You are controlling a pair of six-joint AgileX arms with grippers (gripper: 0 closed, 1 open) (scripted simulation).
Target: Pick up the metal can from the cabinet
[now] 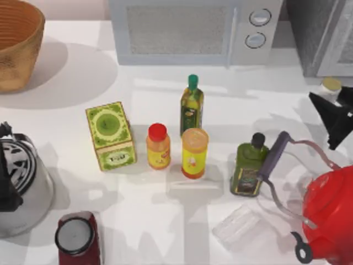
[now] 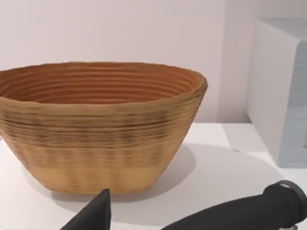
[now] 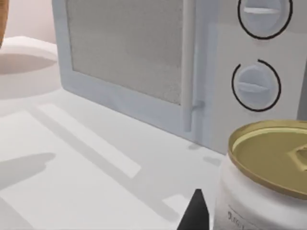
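Right hand (image 1: 335, 113) nearing metal can (image 1: 331, 84) by cabinet (image 1: 314, 33) | grip state: cannot tell | centring fingers around can's body before squeezing.

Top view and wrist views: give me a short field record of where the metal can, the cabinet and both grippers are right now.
Can: small white metal can with a pale gold top, standing on the table by the cabinet's foot, top view's right
Cabinet: large grey speckled cabinet with a white-framed door, back right corner
Right gripper: black gripper beside the can, can close in the right wrist view; grasp not confirmed
Left gripper: parked at the left edge, facing the woven brown basket
Neighbour: light grey microwave with two round knobs, left of the cabinet
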